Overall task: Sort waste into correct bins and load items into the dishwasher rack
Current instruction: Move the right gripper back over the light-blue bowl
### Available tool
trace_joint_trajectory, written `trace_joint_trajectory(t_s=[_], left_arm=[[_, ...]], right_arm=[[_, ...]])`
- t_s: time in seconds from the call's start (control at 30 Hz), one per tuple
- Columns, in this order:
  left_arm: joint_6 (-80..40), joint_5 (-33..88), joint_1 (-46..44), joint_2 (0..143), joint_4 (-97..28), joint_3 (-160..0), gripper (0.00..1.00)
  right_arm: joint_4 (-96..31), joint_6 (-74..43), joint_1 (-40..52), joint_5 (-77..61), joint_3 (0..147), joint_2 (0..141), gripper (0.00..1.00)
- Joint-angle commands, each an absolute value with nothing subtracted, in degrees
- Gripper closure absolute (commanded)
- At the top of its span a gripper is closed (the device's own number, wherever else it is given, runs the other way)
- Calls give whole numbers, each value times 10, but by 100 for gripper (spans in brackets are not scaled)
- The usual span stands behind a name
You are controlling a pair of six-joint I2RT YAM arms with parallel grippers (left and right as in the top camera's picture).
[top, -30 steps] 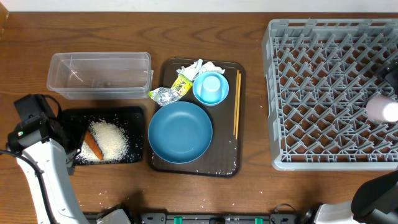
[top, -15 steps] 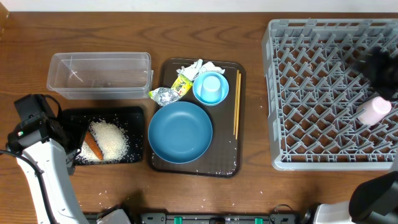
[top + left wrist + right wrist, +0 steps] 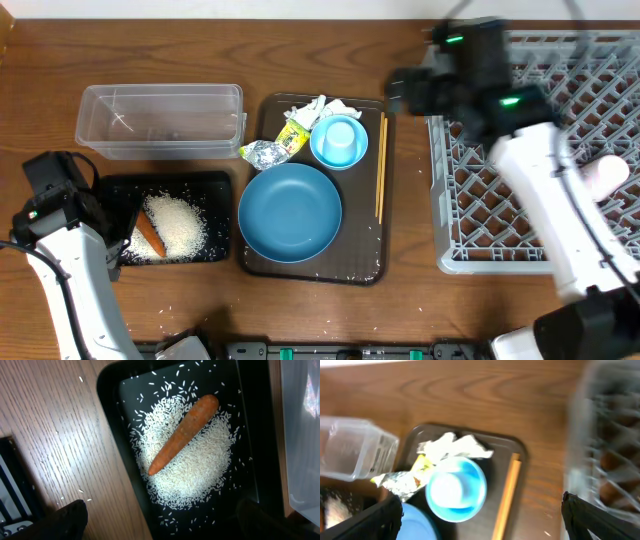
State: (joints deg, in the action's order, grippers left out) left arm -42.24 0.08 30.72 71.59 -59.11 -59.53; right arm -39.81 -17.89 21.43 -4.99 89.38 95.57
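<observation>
Left gripper (image 3: 167, 519) stood wide over the black tray (image 3: 247, 425), carrot (image 3: 183, 435) lay across the rice (image 3: 200, 472) there, tray's left edge hidden under the left arm (image 3: 70, 270), right gripper (image 3: 482, 520) gaped empty near the blurred light blue cup (image 3: 456, 489), right arm (image 3: 535, 190) half covered a pale cup (image 3: 610, 172) in the rack (image 3: 450, 230).

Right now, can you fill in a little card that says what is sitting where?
black tray: rice heap with a carrot on it
clear tub: looks empty
brown serving tray: blue bowl, light blue cup, tissue, foil, yellow-green wrapper, chopsticks
dishwasher rack: one small pale cup
left hand: open, above the black tray
right hand: open and empty, between serving tray and rack
</observation>
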Motion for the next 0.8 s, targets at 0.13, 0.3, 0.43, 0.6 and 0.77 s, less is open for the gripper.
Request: trace_joint_trajectory(t_s=[0.13,0.3,0.43,0.6,0.77], left_arm=[[-430,0,310,718,-593,-599,2],[-430,0,310,718,-593,-599,2],[-430,0,310,718,-593,-599,2],[-430,0,310,718,-593,-599,2],[-430,0,310,718,-593,-599,2]], right_arm=[[-352,-211,309,75,902,1065,1],[-338,-212,334,75,902,1123,1],[-332,-212,344,59,902,1148,1],[-329,-212,352,58,902,1159,1],[-328,-223,357,58,902,1173,9]])
